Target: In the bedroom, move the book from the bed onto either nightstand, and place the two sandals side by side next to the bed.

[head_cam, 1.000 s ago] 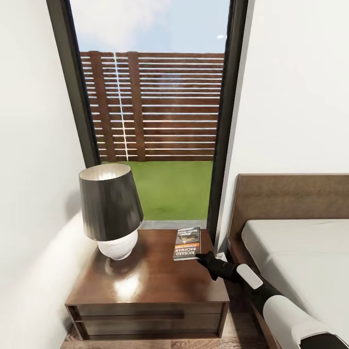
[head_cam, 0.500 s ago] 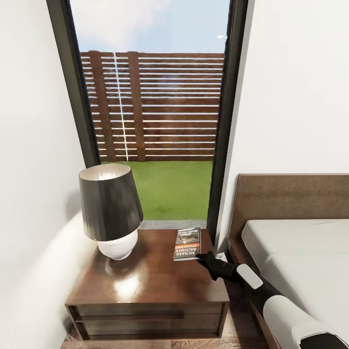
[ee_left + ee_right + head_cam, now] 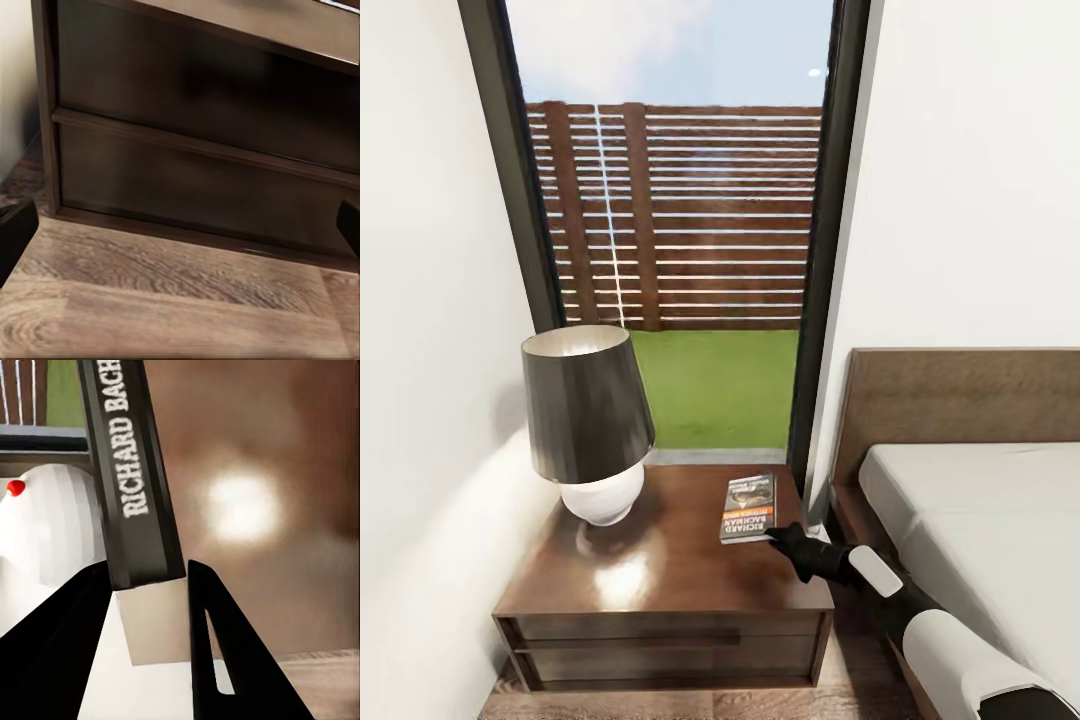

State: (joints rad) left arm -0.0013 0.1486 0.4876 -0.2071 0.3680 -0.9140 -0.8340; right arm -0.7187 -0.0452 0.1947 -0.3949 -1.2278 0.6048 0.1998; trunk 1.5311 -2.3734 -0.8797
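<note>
Book [image 3: 748,507] is held by my right gripper above the nightstand [image 3: 660,570], at its right rear corner, near the window frame [image 3: 822,300]. My right gripper [image 3: 775,537] is at its near corner. In the right wrist view the book's [image 3: 135,472] spine end sits between the two fingers [image 3: 225,660], which clench it. My left gripper [image 3: 180,229] hangs low with jaws spread and nothing between them, facing the drawer front [image 3: 202,180].

Judgement: placement is not done yet. Set the book down, open fully, then withdraw straight back along the spine so the cover is not dragged.

Edges: book is close to the right edge. The bed [image 3: 970,500] frame is just beside my forearm, so little room to swing right. The lamp [image 3: 588,430] stands well apart to the left. Retreat toward me looks open.
</note>
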